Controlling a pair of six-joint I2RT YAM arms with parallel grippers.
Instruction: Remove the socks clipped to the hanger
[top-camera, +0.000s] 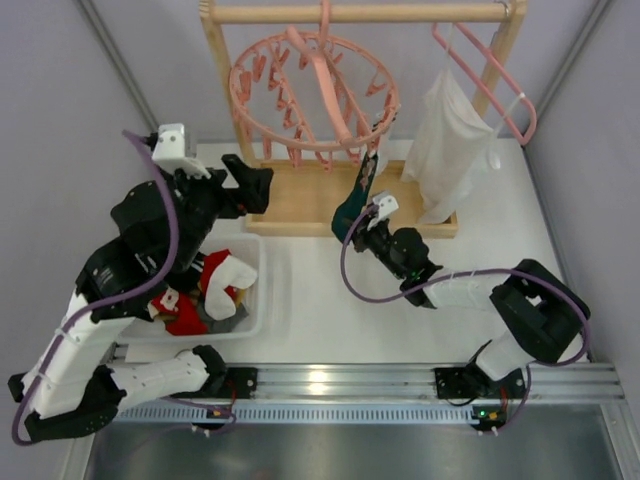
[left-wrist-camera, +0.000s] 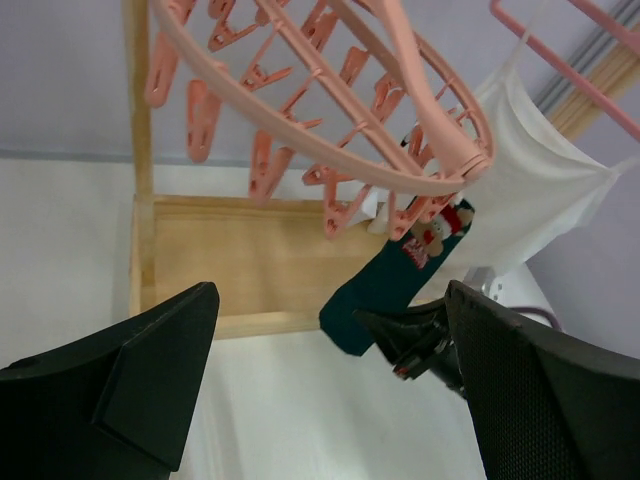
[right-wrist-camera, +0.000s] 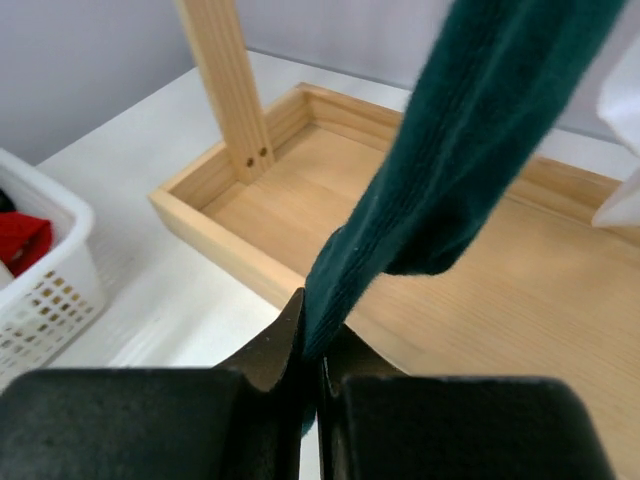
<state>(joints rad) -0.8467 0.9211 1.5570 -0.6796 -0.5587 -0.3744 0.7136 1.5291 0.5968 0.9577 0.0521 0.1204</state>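
Right gripper (right-wrist-camera: 312, 365) clamped on lower edge of dark teal fabric sock (right-wrist-camera: 450, 150), clipped at rim of round pink plastic ring hanger (top-camera: 315, 90). Left gripper (left-wrist-camera: 330, 370) jaws wide apart, over open white tabletop (top-camera: 320, 300).

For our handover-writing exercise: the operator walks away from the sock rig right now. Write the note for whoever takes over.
Right tool: shut on the low end of the teal sock, which hangs clipped to the round hanger.
Left tool: open, empty, raised beside the wooden rack.
Done: several socks lie in the basket; a white sock also shows on the hanger.
Left: pull the teal sock free, then probably drop it in the basket; then the white one.
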